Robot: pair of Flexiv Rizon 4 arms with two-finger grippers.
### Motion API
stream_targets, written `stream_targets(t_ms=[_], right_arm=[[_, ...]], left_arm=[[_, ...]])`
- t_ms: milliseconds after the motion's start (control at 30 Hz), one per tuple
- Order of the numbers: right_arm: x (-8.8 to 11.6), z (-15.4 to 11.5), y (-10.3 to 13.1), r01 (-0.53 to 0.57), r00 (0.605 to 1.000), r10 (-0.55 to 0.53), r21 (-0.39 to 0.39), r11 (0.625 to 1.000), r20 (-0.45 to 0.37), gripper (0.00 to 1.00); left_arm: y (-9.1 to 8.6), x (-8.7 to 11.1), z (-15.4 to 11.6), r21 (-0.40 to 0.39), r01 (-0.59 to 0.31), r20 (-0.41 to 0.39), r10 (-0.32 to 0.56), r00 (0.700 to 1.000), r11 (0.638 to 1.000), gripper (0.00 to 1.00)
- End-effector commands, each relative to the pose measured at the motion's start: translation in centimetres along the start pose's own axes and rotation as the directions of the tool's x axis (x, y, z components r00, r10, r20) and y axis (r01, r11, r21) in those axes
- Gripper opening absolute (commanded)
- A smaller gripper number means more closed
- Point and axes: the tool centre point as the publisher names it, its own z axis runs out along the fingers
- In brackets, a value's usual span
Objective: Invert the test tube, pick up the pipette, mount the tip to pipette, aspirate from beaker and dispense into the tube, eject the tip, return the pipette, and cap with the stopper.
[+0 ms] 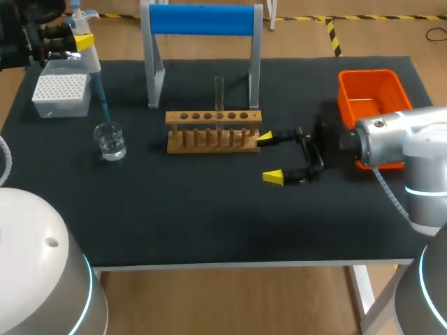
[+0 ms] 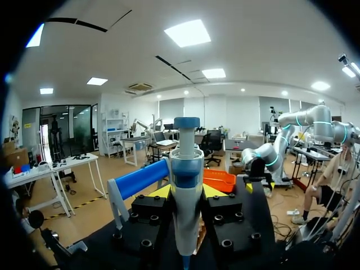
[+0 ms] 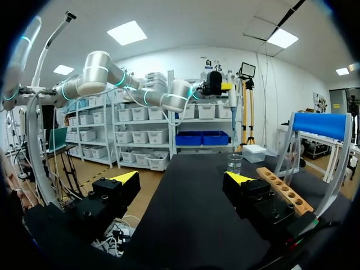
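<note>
Holding: my left gripper [image 2: 187, 192] is clamped on the pipette [image 2: 186, 169], one yellow-tipped finger on each side of its white body, plunger end up.
Left arm position: at the far left corner of the table [image 1: 209, 223], with the gripper above the white tip box [image 1: 61, 94].
Tip: a blue tip [image 1: 101, 98] is mounted on the pipette and slants down toward the beaker [image 1: 110, 139]. In the head view its lower end sits at the beaker's rim. I cannot tell whether it reaches the liquid.
Beaker: clear and upright, with clear liquid in its lower part. It stands near the tip box and well to the left of the rack [image 1: 214, 130].
Test tube: the test tube [image 1: 219, 98] stands upright in a hole right of the wooden rack's middle and rises well above it.
Right gripper: the right gripper [image 1: 272, 158] has its fingers spread wide with nothing between them. It sits well above the black mat just right of the rack, one yellow tip close to the rack's right end.
Right wrist view: the rack runs alongside one finger, and the beaker is ahead, past the fingertips.
Orange bin: the orange bin [image 1: 370, 94] is at the far right of the table, beside my right arm.
Stand: the stand [image 1: 202, 21], with a blue bar across its top, is behind the rack.
</note>
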Motion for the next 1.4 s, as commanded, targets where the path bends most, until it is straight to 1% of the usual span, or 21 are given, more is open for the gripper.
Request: stream_targets(t_ms=[33,67,133,167,267,367,400,500,733,867,933,1000,1200,1400], right_arm=[[-0.8,2.8,0.6,-0.011,1.0,0.01,0.069,0.998,0.015,1.0],[-1.1,3.3,0.6,-0.014,1.0,0.013,0.075,0.997,0.013,1.0],[-1.7,4.2,0.7,-0.018,0.999,0.015,0.114,0.993,0.031,1.0],[-2.0,4.6,0.7,-0.021,0.999,0.018,0.11,0.994,0.034,1.0],[-2.8,6.0,0.8,-0.032,0.998,0.025,0.133,0.991,0.058,1.0],[-3.6,7.6,0.9,-0.042,0.997,0.029,0.163,0.986,0.078,1.0],[-3.9,8.3,0.9,-0.052,0.995,0.035,0.183,0.982,0.097,1.0],[-4.7,9.9,1.0,-0.061,0.991,0.035,0.201,0.978,0.131,1.0],[-6.3,13.2,0.9,-0.073,0.985,0.032,0.236,0.969,0.17,1.0],[-7.2,15.1,0.5,-0.078,0.983,0.033,0.251,0.965,0.179,1.0],[-7.5,15.8,0.4,-0.077,0.982,0.025,0.279,0.957,0.185,1.0],[-7.9,16.6,0.1,-0.088,0.98,0.033,0.284,0.955,0.195,1.0],[-8.6,18.4,-0.9,-0.104,0.974,0.024,0.352,0.93,0.224,1.0],[-9.3,20.0,-2.3,-0.131,0.97,0.035,0.391,0.911,0.242,1.0]], left_arm=[[0.0,0.0,0.0,0.003,-0.001,-0.001,0.001,1.0,1.0,0.0],[0.0,0.0,0.0,0.003,-0.001,-0.001,0.001,1.0,1.0,0.0],[0.0,0.0,0.0,0.003,-0.001,-0.001,0.001,1.0,1.0,0.0],[0.0,0.0,0.0,0.003,-0.001,-0.001,0.001,1.0,1.0,0.0],[0.0,0.0,0.0,0.003,-0.001,-0.001,0.001,1.0,1.0,0.0],[0.0,0.0,0.0,0.003,-0.001,-0.001,0.001,1.0,1.0,0.0],[0.0,0.0,0.0,0.003,-0.001,-0.001,0.001,1.0,1.0,0.0],[0.0,0.0,0.0,0.003,-0.001,-0.001,0.001,1.0,1.0,0.0],[0.0,0.0,0.0,0.003,-0.001,-0.001,0.001,1.0,1.0,0.0],[0.0,0.0,0.0,0.003,-0.001,-0.001,0.001,1.0,1.0,0.0],[0.0,0.0,0.0,0.003,-0.001,-0.001,0.001,1.0,1.0,0.0],[0.0,0.0,0.0,0.003,-0.001,-0.001,0.001,1.0,1.0,0.0],[0.0,0.0,0.0,0.003,-0.001,-0.001,0.001,1.0,1.0,0.0],[0.0,0.0,0.0,0.003,-0.001,-0.001,0.001,1.0,1.0,0.0]])
